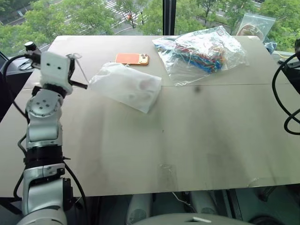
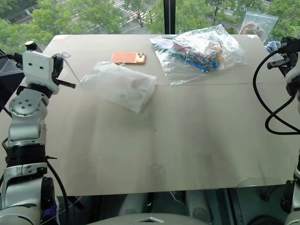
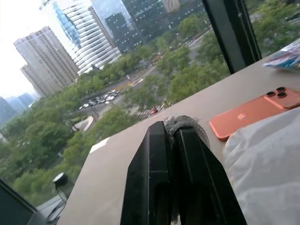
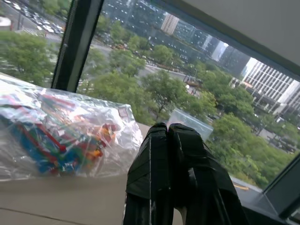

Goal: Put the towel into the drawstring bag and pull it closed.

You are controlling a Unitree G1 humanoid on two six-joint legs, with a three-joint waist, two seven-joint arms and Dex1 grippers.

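1. Drawstring bag [image 1: 125,86]: lies on the table [image 1: 187,140], just before the orange phone [image 1: 132,58].
2. Left gripper [image 3: 174,125]: fingers pinched on the bag's cord [image 1: 78,68], raised beside it.
3. Right gripper [image 4: 168,129]: fingers pressed together, holding nothing.

white drawstring bag [image 1: 125,86], orange phone [image 1: 132,58] — multicoloured plastic bag [image 1: 201,52]

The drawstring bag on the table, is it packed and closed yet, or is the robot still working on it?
Nearly done, it seems. The drawstring bag lies bulging on the table, with a faint shape inside that may be the towel, though that cannot be told for sure. In hand: the left gripper is shut on a white cord running from the bag's mouth. The right gripper is shut, holding nothing visible. Left: confirming the mouth is cinched.
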